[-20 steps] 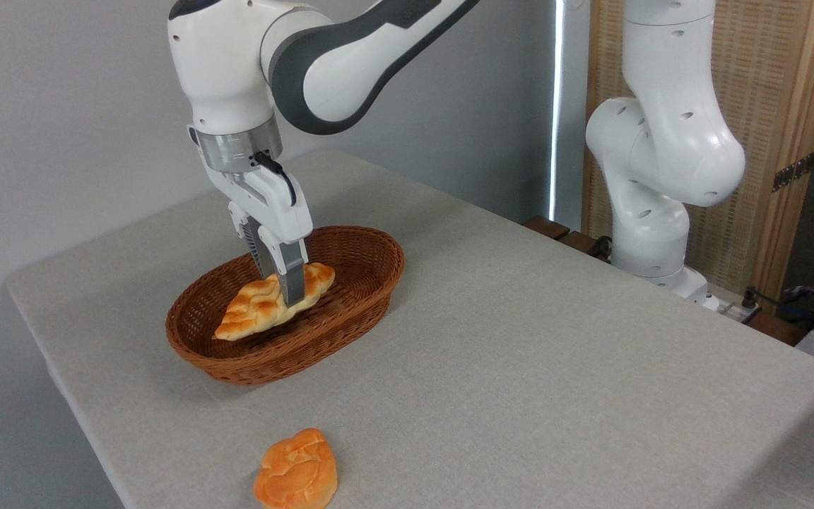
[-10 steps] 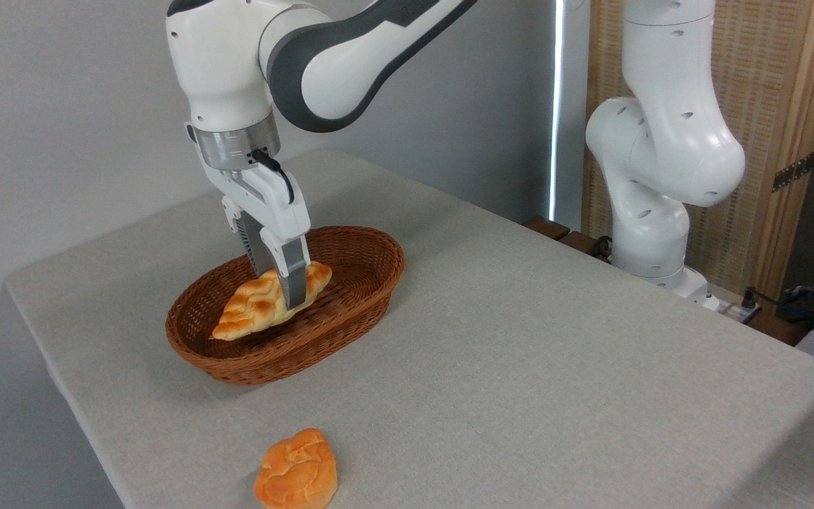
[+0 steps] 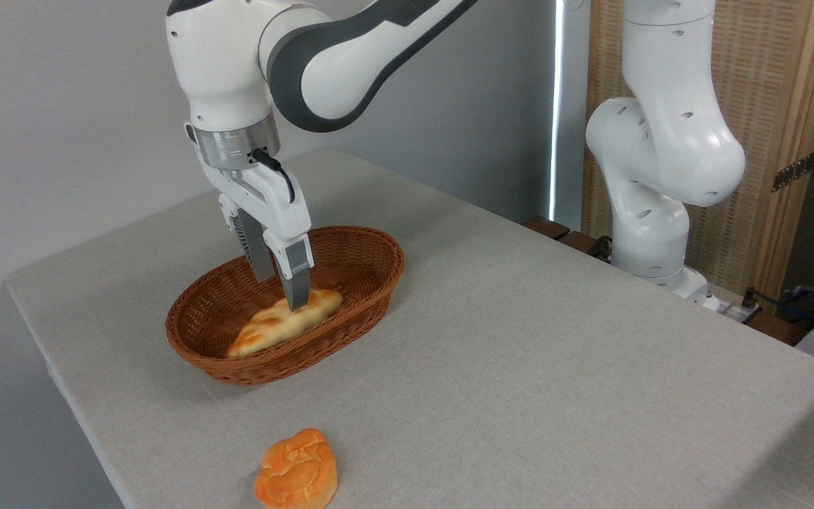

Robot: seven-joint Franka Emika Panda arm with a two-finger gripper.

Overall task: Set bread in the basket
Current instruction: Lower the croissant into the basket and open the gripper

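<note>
Bread point(image 3: 284, 326) lying inside basket point(image 3: 361, 300), along its near wall. Gripper point(image 3: 281, 290) poised directly above loaf, jaws parted and holding nothing, front fingertip point(image 3: 298, 300) at or just over crust. Orange bun point(image 3: 297, 471) on table point(image 3: 520, 367), well in front of basket.

Bare table point(image 3: 520, 339) right of the basket point(image 3: 350, 311) (orange bun point(image 3: 297, 471) in front).
</note>
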